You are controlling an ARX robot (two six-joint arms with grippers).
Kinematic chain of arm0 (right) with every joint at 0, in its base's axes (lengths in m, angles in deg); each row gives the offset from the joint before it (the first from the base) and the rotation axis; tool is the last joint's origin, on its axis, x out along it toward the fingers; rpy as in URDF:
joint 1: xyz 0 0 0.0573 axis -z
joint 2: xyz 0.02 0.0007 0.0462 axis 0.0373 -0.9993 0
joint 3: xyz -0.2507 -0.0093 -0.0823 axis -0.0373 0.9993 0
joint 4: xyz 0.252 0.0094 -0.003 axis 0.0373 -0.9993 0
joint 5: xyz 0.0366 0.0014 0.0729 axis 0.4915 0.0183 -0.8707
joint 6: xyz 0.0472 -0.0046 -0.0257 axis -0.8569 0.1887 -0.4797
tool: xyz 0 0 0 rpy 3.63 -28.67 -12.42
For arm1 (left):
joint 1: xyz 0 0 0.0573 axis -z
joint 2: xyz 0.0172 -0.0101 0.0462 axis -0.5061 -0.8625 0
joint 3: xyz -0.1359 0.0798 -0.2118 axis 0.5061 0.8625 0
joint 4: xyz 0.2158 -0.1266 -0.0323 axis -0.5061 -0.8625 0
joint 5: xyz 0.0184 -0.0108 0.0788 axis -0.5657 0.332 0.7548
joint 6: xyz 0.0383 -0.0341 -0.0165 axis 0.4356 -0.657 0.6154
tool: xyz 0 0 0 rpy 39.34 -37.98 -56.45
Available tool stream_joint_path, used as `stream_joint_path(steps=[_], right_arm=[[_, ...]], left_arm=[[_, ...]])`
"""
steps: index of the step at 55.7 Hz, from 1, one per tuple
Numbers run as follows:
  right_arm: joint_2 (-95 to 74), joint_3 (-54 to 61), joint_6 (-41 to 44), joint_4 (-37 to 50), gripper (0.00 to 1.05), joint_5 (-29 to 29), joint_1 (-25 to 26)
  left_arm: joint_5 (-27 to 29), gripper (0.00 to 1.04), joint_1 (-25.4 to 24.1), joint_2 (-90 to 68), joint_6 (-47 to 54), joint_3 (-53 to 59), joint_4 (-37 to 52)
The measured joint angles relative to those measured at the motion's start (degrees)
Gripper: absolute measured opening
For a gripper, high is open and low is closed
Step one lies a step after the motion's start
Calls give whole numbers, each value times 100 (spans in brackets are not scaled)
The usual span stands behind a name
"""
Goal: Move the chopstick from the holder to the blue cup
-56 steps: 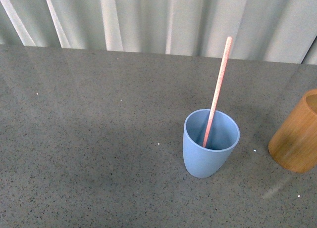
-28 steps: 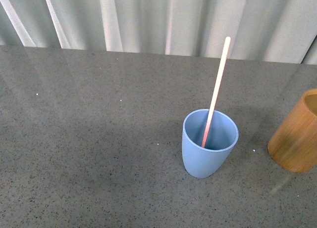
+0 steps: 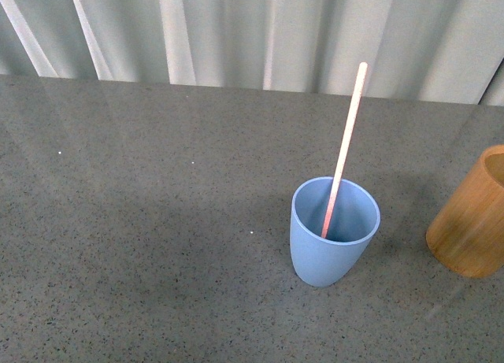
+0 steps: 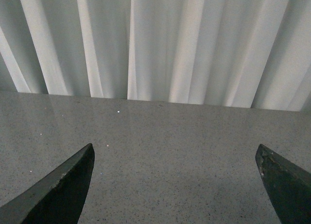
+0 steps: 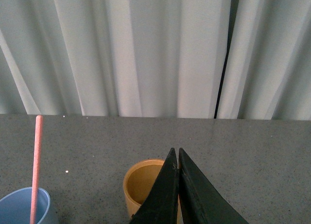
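We judge the transfer done: the chopstick (image 3: 344, 143) leans inside the blue cup (image 3: 334, 231), the holder (image 3: 471, 215) beside it looks empty. Our left gripper (image 4: 175, 185) gapes wide, the right gripper (image 5: 179, 158) pinched together, empty.

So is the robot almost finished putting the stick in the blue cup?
Looks finished. The chopstick stands inside the blue cup, leaning on its rim. The wooden holder looks empty, as far as its inside shows. Nothing is in hand: the right gripper is shut on nothing and the left gripper is open. Nothing seems left to move.
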Motion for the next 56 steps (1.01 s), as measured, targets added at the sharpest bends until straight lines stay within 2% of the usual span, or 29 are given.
stream_joint_path(steps=[35,40,42,56], right_arm=[[1047,131,0,-787,1,0,0],[1700,129,0,-1650,1,0,0],[1851,129,-2,-1746,1,4,0],[2004,129,-2,-1779,1,2,0]], left_arm=[[-2,98,0,0,0,0,0],[-2,98,0,0,2,0,0],[2,98,0,0,2,0,0],[-2,98,0,7,2,0,0]])
